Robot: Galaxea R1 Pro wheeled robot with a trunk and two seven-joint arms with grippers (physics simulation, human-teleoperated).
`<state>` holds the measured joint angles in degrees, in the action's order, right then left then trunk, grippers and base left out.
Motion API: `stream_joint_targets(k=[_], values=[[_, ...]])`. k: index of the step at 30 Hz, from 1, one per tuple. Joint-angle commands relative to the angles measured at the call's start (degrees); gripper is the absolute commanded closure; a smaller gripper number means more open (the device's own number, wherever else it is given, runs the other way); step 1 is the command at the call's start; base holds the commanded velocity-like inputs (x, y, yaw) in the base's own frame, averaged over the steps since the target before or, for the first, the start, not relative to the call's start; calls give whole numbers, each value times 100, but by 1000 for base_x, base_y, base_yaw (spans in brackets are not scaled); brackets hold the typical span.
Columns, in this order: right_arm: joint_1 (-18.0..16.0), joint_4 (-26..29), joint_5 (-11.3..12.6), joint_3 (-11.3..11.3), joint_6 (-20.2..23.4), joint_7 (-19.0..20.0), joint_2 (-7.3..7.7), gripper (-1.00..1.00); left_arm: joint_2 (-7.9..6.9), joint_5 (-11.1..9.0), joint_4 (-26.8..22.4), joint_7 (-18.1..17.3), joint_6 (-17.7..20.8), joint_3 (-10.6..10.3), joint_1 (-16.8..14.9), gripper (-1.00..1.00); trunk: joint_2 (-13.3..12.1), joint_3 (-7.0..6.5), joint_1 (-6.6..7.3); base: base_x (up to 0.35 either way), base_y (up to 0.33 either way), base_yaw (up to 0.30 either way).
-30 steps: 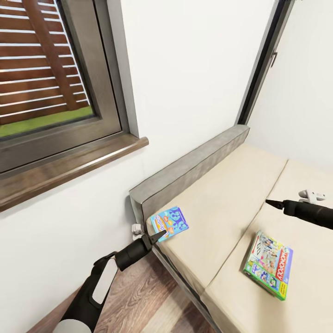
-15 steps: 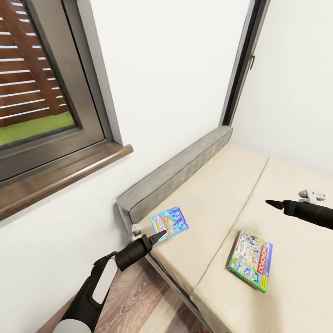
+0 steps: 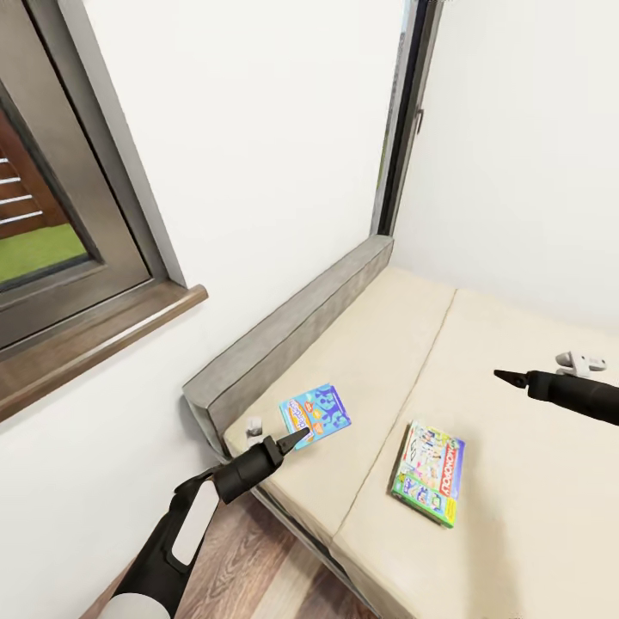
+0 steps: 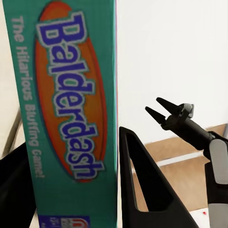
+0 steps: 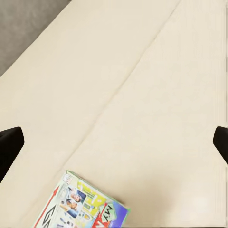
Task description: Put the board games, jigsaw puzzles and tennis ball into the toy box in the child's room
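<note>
Blue board game [image 3: 315, 414] is seen pinched at one corner in the left gripper [image 3: 292, 439], held above the bed's [image 3: 516, 516] headboard-end corner; slippage is judged unlikely; MONOPOLY box [image 3: 427, 472] lies mid-mattress under the spread-open right gripper [image 3: 503, 376].

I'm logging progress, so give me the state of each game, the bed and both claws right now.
Blue game: held off the bed, in the left claw.
Monopoly game: lying flat on the bed, untouched.
Right claw: empty, above the bed; open.
</note>
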<state>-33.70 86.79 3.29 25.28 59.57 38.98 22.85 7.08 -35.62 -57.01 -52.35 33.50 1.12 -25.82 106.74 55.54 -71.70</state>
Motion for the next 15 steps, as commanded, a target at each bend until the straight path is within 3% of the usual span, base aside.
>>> stream_joint_targets(k=[1,15], values=[[-5,4,29,7,43,-4,0,-100,4,-15,1,-12,43,11,-2,100,-40,-14,23,0,0,-88],[-5,44,28,10,43,-4,0,-100,4,-15,1,-12,42,11,-2,100,-601,-266,331,0,0,-99]])
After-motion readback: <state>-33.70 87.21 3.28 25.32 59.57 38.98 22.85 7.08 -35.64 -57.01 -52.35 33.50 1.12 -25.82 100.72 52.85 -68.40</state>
